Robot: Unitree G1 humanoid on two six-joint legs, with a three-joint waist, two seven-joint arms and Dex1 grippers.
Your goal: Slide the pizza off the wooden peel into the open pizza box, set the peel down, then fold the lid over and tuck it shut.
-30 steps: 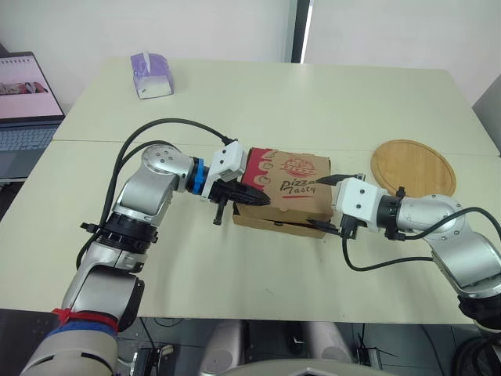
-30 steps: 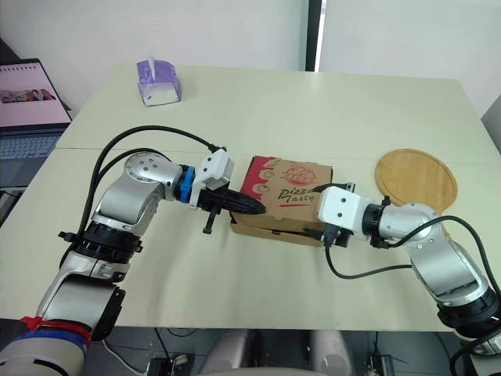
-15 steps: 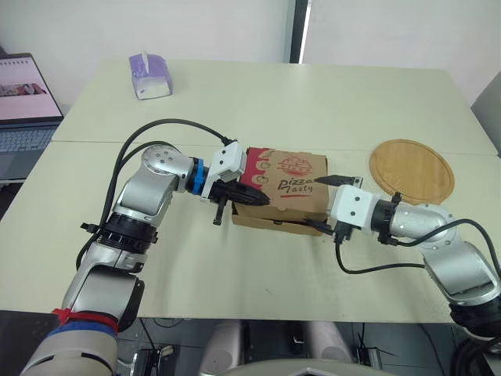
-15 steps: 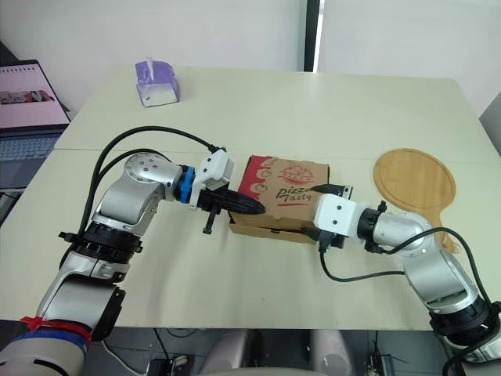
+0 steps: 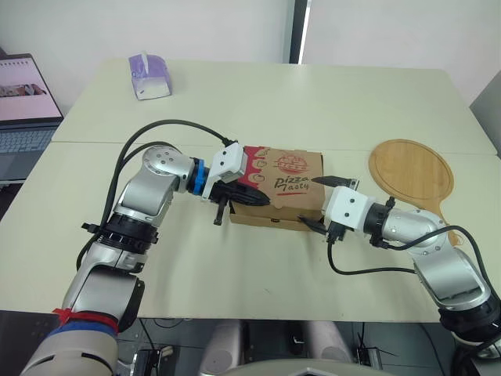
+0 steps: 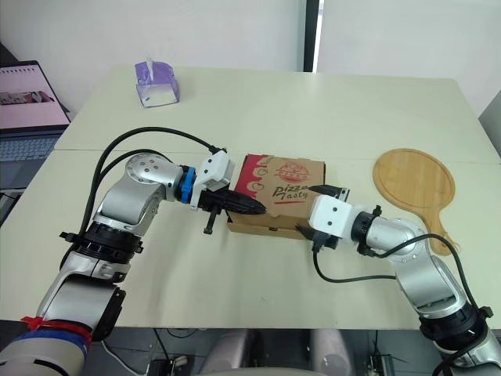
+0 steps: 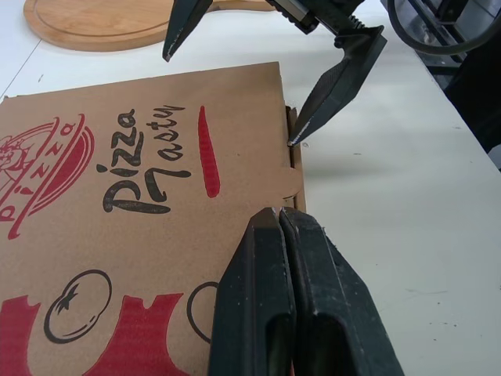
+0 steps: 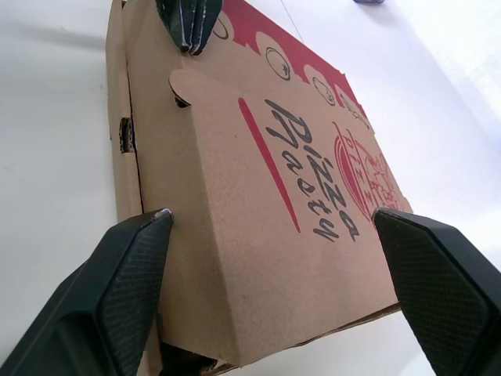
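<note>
Left eye view: the pizza box (image 5: pixel 278 186) stands in the centre of the frame on the table (image 5: pixel 235 102). Its lid is folded down and its long side runs from left to right. The left gripper (image 5: pixel 264 201) comes in from the left. Its fingers are pressed together, holding nothing, and the tip appears to rest on the lid near the front edge. The right gripper (image 5: pixel 317 204) comes in from the right with its jaws spread wide around the box's right end, one finger above the lid and the other low by the front wall. The wooden peel (image 5: pixel 411 168) lies at the right of the frame, well apart from the box, and carries no pizza.

Right eye view: bare table lies below and above the box in the frame, so there is room to move. The tissue box (image 6: pixel 157 84) in the upper left and the laptop (image 6: pixel 27 106) at the left edge are both far away.

Left wrist view: the closed fingertips sit just beside the lid's small rounded tab. One finger of the open right gripper points at the front corner beyond it.

Right wrist view: the box lies between the two open fingers. The lid's front flap seems to go down inside the front wall but not all the way, so I judge that the tuck is not yet done. The right arm is nearer to that open corner.
</note>
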